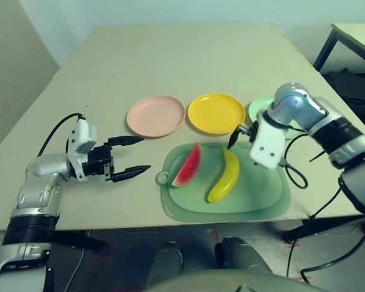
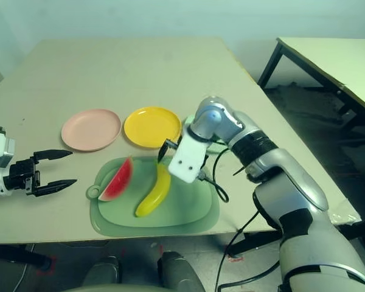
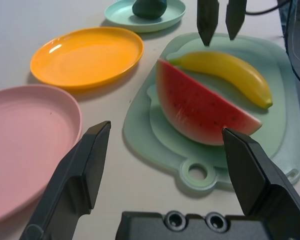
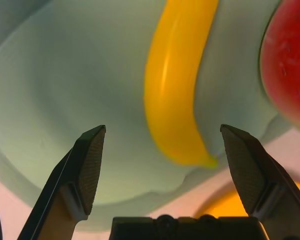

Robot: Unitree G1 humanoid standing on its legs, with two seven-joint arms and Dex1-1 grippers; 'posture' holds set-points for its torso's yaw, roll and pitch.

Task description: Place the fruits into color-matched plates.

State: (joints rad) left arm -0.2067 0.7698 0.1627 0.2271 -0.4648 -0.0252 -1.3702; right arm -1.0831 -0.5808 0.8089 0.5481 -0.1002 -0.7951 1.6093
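The right hand (image 1: 238, 135) hangs over the far edge of the green mat (image 1: 261, 194), its two black fingers spread apart and holding nothing. Directly under those fingers lies the banana (image 1: 225, 176), its near tip just short of them, and beside the banana, further toward the robot's left, the watermelon wedge (image 1: 187, 165) rests on the same mat with its red face up. Nothing stands between this hand and the banana.

The yellow plate (image 1: 216, 113) sits on the surface just beyond the right hand and is bare. The mint green plate (image 3: 165, 15) is right by the hand on its outer side, partly hidden behind the wrist, and it carries the dark green avocado (image 3: 149, 7).

The left hand (image 1: 129, 156) hovers over bare surface to the left of the mat, fingers wide open and empty, pointing toward the watermelon wedge. The pink plate (image 1: 156, 115) lies just beyond this hand's fingertips, with nothing in it. The mat's ring tab (image 1: 163, 178) is the part nearest the left hand.
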